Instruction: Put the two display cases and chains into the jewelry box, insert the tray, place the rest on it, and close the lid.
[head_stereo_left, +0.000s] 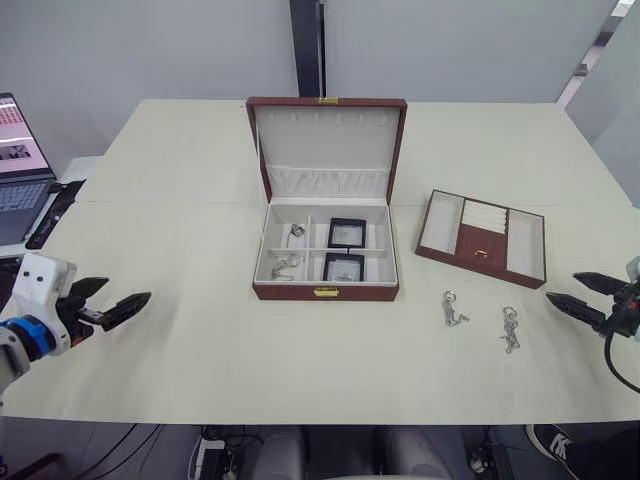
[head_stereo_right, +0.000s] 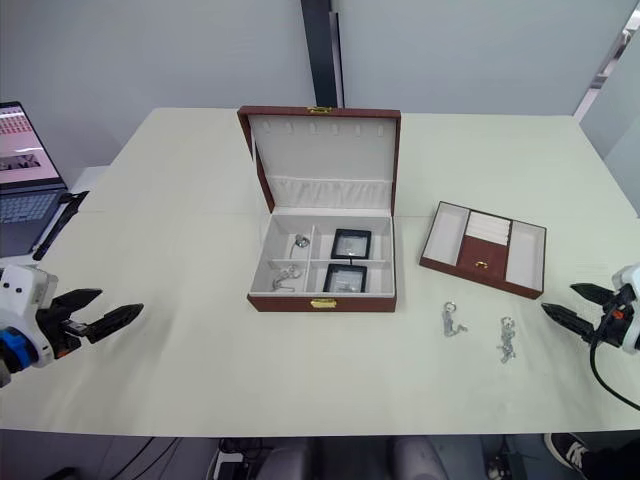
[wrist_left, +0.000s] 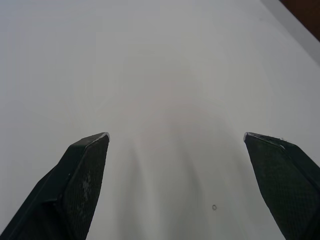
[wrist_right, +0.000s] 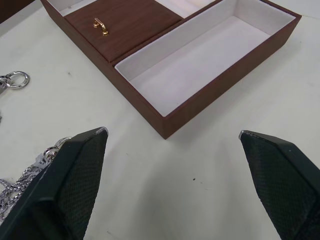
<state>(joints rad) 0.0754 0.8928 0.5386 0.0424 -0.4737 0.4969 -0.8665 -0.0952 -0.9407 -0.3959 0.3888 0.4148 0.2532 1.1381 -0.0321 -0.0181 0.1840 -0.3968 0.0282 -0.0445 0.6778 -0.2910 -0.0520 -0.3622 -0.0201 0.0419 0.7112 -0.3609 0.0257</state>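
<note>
Left eye view: I've got the jewelry box (head_stereo_left: 326, 228) open mid-worktop (head_stereo_left: 200, 350), both display cases (head_stereo_left: 345, 250) and two chains (head_stereo_left: 290, 250) inside | tray (head_stereo_left: 482, 237) right of it, two more chains (head_stereo_left: 480, 320) loose in front | right wrist view: right end effector (wrist_right: 172, 134) spread, empty, nosing at the tray's corner | left end effector (head_stereo_left: 120, 306) released, far left over bare worktop

Cream table (head_stereo_left: 200, 340) w/ faint seam across it, open laptop (head_stereo_left: 18, 165) at far left edge w/ screen lit, black flat item (head_stereo_left: 52, 212) just beside it on the table edge, grey wall w/ dark vertical post (head_stereo_left: 308, 48) behind, cables (head_stereo_left: 215, 452) on floor below the near edge.
</note>
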